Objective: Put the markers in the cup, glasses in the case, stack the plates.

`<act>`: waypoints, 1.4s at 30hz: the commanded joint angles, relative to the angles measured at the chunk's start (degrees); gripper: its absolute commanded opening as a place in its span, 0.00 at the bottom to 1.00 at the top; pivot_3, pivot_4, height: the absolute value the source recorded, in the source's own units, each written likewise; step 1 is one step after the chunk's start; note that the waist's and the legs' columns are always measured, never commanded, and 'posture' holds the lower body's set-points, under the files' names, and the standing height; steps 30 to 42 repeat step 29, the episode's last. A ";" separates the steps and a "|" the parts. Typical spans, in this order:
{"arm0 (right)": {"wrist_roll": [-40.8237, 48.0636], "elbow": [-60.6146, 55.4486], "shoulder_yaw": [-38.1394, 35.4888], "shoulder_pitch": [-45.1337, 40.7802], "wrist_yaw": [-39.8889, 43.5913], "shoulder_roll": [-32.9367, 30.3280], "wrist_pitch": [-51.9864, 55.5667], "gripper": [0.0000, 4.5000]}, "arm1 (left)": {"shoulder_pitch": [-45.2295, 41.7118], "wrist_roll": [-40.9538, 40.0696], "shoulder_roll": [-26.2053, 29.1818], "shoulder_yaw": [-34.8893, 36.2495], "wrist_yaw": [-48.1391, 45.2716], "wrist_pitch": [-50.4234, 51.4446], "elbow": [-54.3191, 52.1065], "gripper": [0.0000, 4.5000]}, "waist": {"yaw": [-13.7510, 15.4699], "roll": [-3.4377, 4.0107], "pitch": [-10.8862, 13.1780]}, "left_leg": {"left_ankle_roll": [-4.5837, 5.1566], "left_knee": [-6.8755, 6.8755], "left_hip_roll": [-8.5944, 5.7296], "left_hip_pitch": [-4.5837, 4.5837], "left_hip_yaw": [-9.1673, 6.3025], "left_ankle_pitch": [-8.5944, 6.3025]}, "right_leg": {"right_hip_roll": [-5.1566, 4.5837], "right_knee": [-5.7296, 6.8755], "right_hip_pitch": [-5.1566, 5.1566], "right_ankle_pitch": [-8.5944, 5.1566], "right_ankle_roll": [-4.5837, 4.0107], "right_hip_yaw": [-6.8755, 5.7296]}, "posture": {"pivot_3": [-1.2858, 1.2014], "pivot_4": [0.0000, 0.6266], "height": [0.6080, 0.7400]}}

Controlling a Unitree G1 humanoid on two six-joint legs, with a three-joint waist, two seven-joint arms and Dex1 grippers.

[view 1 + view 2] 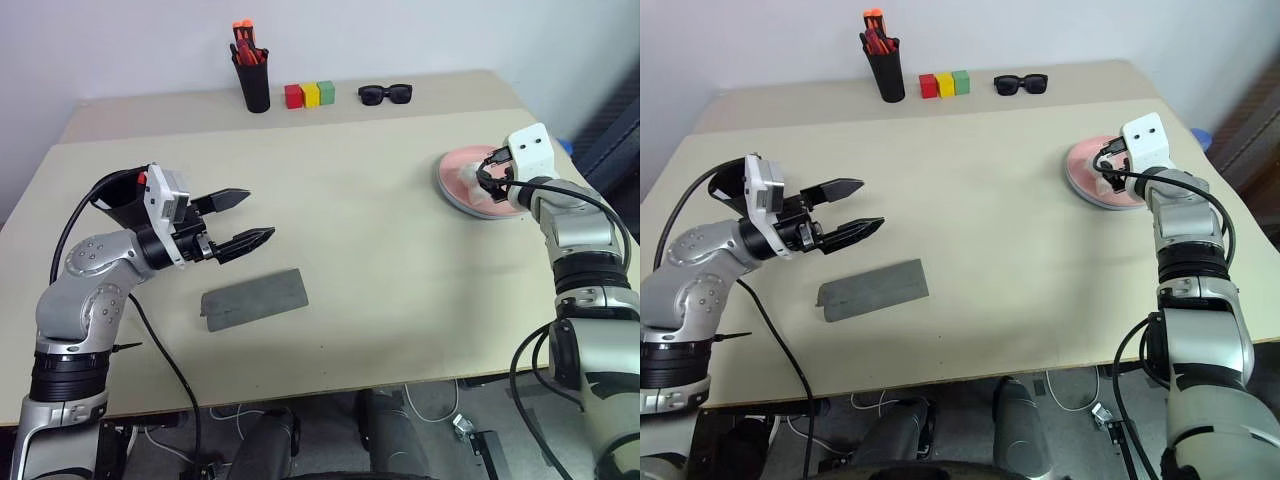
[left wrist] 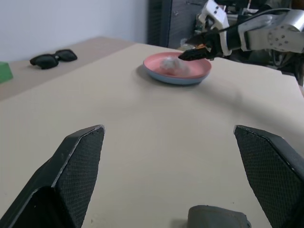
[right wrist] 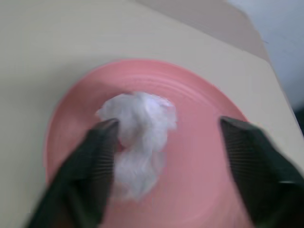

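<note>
The grey case (image 1: 254,298) is seen lying flat and shut on the counter (image 1: 350,250), in the lower left of the head views. Just above it, the left hand (image 1: 245,221) is held over the counter with its two black fingers spread wide and nothing between them. Behind that hand, at the left edge of the frame, the black cup (image 1: 118,200) is partly hidden by the arm, and a bit of red is visible at its rim; what the red belongs to cannot be told.

At the right of the frame the pink plate (image 1: 462,180) is seen resting on the blue plate (image 2: 176,80), whose rim shows beneath it in the left wrist view. A white crumpled wad (image 3: 140,137) lies in the middle of the pink plate. The right hand (image 3: 166,152) is held over this plate with its fingers spread apart to either side of the wad; one finger seems close against it, but nothing is gripped.

Along the far edge of the counter, a black pen holder (image 1: 253,85) with orange-red pens, three coloured blocks (image 1: 309,95) and black sunglasses (image 1: 385,94) are lined up.
</note>
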 commanded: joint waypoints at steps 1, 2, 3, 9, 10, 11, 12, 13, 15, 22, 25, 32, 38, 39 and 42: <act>8.68 -9.86 -4.36 -1.35 7.01 2.16 -1.62 0.99 | 0.66 -1.37 1.14 3.18 -0.31 -1.17 -1.34 1.00 | 0.00 0.01 0.00 | 0.00 0.00 0.01 0.01 0.00 0.00 | 0.01 0.01 0.00 0.00 0.00 0.00 | 0.52 0.24 1.00; 11.41 -14.34 -4.25 0.26 10.90 3.04 -0.34 0.99 | 0.89 -1.39 1.15 3.46 -0.36 -1.33 -1.29 1.00 | -0.04 0.01 0.01 | 0.00 -0.01 0.03 0.00 0.00 0.00 | 0.03 0.00 -0.01 0.00 0.00 0.00 | 0.52 0.24 1.00; 13.26 -18.20 -3.64 2.07 14.49 3.38 0.43 0.99 | 1.10 -1.16 0.90 3.42 -0.13 -1.52 -1.47 1.00 | -0.03 0.01 0.01 | 0.00 -0.02 0.05 0.00 0.00 0.00 | 0.05 -0.01 -0.03 0.00 0.00 0.01 | 0.52 0.24 1.00; 25.02 -40.64 1.10 14.48 29.17 2.88 13.69 0.99 | 4.85 -0.72 0.70 5.06 0.29 -3.39 -3.00 1.00 | 0.81 0.00 -0.02 | 0.05 0.03 0.08 -0.04 -0.13 -0.04 | 0.08 -0.03 0.02 0.04 0.05 -0.02 | 0.52 0.24 1.00; 27.13 -42.95 1.49 15.77 31.26 2.32 16.15 0.99 | 5.78 -0.54 0.37 5.00 0.97 -3.53 -3.81 1.00 | 0.85 0.01 -0.01 | 0.08 0.10 0.06 -0.05 -0.10 -0.06 | 0.03 -0.02 0.02 0.05 0.07 -0.01 | 0.52 0.24 1.00; 28.80 -45.19 2.07 16.99 33.36 1.49 18.11 0.99 | 6.56 -0.40 0.04 4.80 1.55 -3.75 -4.52 1.00 | 0.92 0.01 -0.01 | 0.09 0.14 0.07 -0.07 -0.09 -0.06 | -0.02 -0.02 0.02 0.06 0.07 0.00 | 0.52 0.24 1.00; 30.48 -47.64 2.44 18.26 35.25 0.82 19.82 0.99 | 7.35 -0.62 -0.32 4.65 2.14 -3.62 -5.23 1.00 | 1.20 0.01 -0.01 | 0.09 0.17 0.08 -0.06 -0.07 -0.06 | -0.04 -0.01 0.02 0.06 0.07 0.01 | 0.52 0.24 1.00; 31.43 -49.66 2.72 19.25 36.33 0.28 20.95 0.99 | 8.05 -0.93 -0.55 4.54 2.54 -3.33 -5.87 1.00 | 1.48 0.01 -0.01 | 0.10 0.17 0.08 -0.06 -0.08 -0.06 | -0.04 0.00 0.02 0.06 0.07 0.01 | 0.52 0.24 1.00; 33.02 -54.17 3.16 21.62 39.19 -1.60 22.00 0.99 | 9.61 -1.92 -0.57 4.65 1.45 -3.33 -6.73 1.00 | 1.71 0.02 -0.01 | 0.10 0.17 0.07 -0.02 -0.05 -0.06 | 0.01 0.02 0.03 0.06 0.06 0.00 | 0.52 0.24 1.00; 28.46 -63.94 2.41 30.65 39.16 -5.65 14.02 0.99 | 12.05 0.29 0.39 4.73 -3.04 -8.33 -2.83 1.00 | 2.07 0.00 -0.02 | 0.10 0.22 0.08 -0.01 -0.03 -0.06 | 0.06 0.01 0.08 0.06 0.05 0.00 | 0.52 0.24 1.00; 27.81 -64.05 1.62 31.96 38.23 -6.88 13.42 0.99 | 11.77 1.09 -0.19 4.12 -2.64 -9.79 -1.99 1.00 | 2.04 0.00 -0.02 | 0.12 0.33 0.08 0.04 -0.03 -0.08 | 0.06 -0.06 0.24 0.06 0.06 -0.01 | 0.52 0.24 1.00; 26.08 -64.59 3.21 30.16 36.11 -6.58 12.63 0.99 | 11.37 0.79 -0.11 3.85 -3.79 -10.18 -0.28 1.00 | 2.03 0.00 -0.02 | 0.13 0.42 0.08 0.05 -0.03 -0.09 | 0.07 -0.03 0.26 0.06 0.06 -0.01 | 0.52 0.24 1.00; 26.08 -64.59 3.21 30.16 36.11 -6.58 12.63 0.99 | 11.37 0.79 -0.11 3.85 -3.79 -10.18 -0.28 1.00 | 2.03 0.00 -0.02 | 0.13 0.42 0.08 0.05 -0.03 -0.09 | 0.07 -0.03 0.26 0.06 0.06 -0.01 | 0.52 0.24 1.00; 26.08 -64.59 3.21 30.16 36.11 -6.58 12.63 0.99 | 11.37 0.79 -0.11 3.85 -3.79 -10.18 -0.28 1.00 | 2.03 0.00 -0.02 | 0.13 0.42 0.08 0.05 -0.03 -0.09 | 0.07 -0.03 0.26 0.06 0.06 -0.01 | 0.52 0.24 1.00; 26.08 -64.59 3.21 30.16 36.11 -6.58 12.63 0.99 | 11.37 0.79 -0.11 3.85 -3.79 -10.18 -0.28 1.00 | 2.03 0.00 -0.02 | 0.13 0.42 0.08 0.05 -0.03 -0.09 | 0.07 -0.03 0.26 0.06 0.06 -0.01 | 0.52 0.24 1.00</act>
